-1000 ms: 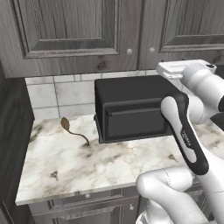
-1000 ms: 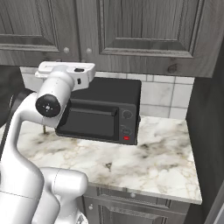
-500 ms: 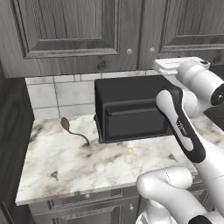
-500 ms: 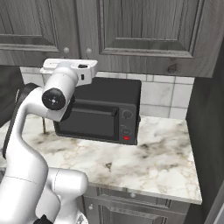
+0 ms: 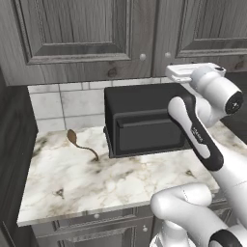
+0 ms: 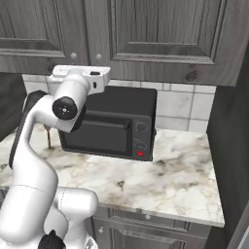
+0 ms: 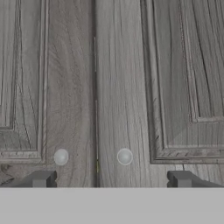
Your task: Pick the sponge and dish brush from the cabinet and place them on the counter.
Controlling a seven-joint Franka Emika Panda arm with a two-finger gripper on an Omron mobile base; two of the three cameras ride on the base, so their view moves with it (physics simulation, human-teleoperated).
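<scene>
Hand view looks straight at the cabinet [image 7: 118, 87]: two closed doors meeting at a centre seam, with two round silver knobs [image 7: 61, 156] side by side low on the panels. The gripper [image 7: 111, 179] faces that seam with its two dark fingertips [image 7: 41, 178] spread wide apart, one outside each knob, holding nothing. Both doors being shut, I cannot see the sponge or the dish brush.

Left base view takes in what the hand camera misses: the counter [image 5: 72, 183], white marble with brown-grey veins, a single black microwave [image 5: 140, 120] standing on it against the tiled wall, and one brown long-handled spoon [image 5: 79, 144] lying on the marble to the microwave's left. Right base view gives the microwave's front with its door and a red button, and bare marble to its right running to a dark side wall.
</scene>
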